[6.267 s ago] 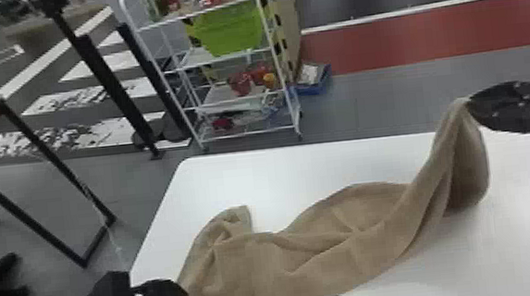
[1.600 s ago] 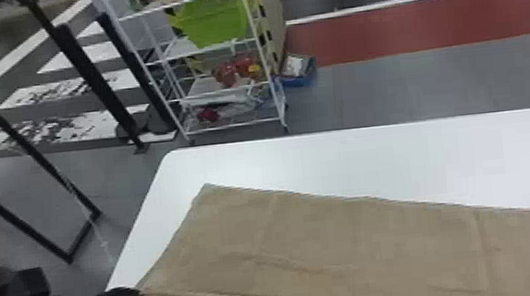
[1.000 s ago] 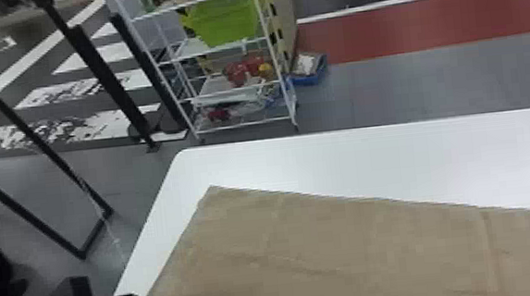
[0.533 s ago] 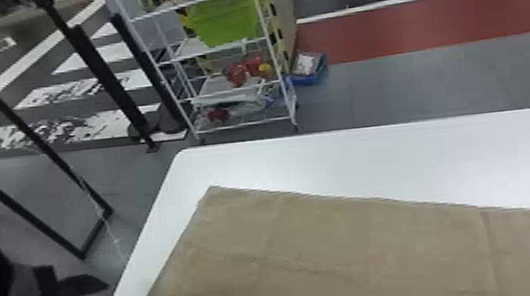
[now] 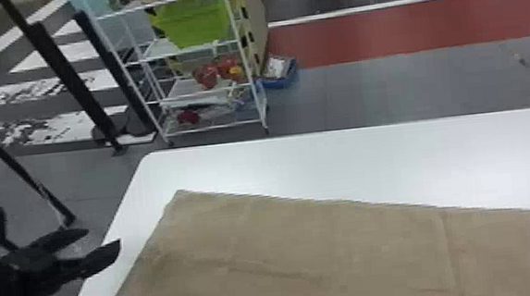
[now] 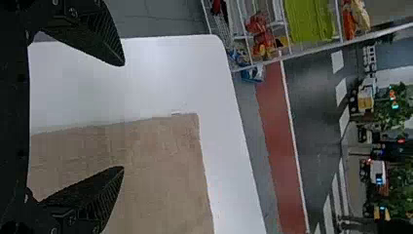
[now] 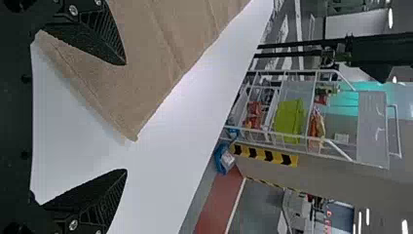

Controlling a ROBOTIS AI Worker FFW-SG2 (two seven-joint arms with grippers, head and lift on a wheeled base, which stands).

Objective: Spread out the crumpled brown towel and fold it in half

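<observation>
The brown towel [image 5: 298, 258] lies spread nearly flat on the white tabletop [image 5: 349, 160], with shallow creases crossing it (one long line runs toward its right end). Its far-left corner sits just in from the tabletop's left edge, and its far side slants farther from the tabletop's far edge toward the right. The left gripper [image 5: 104, 237] is at the tabletop's left edge, beside the towel's left end, its two fingers apart with a gap between the tips. In the right wrist view, the right gripper [image 7: 125, 117] also has its fingers spread, with a towel corner showing between them. Beyond the far edge stands a white wire rack [image 5: 211, 128] carrying a green bin [image 5: 194, 22].
</observation>
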